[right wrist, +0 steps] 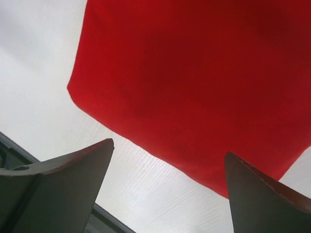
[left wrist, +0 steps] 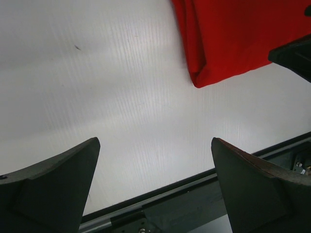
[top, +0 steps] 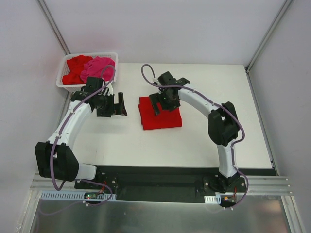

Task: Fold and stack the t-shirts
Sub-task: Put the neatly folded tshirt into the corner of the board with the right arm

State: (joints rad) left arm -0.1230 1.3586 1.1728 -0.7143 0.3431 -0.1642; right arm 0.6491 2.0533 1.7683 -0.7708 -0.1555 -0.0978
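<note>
A folded red t-shirt lies flat on the white table near its middle; it also shows as red cloth in the right wrist view and as a corner in the left wrist view. My right gripper hovers over its middle, open and empty. My left gripper hangs open to the left of the shirt, above bare table. A hot pink t-shirt and a red t-shirt lie crumpled in the white basket.
The basket stands at the table's far left corner. White walls close the back and sides. A black rail runs along the table's near edge, by the arm bases.
</note>
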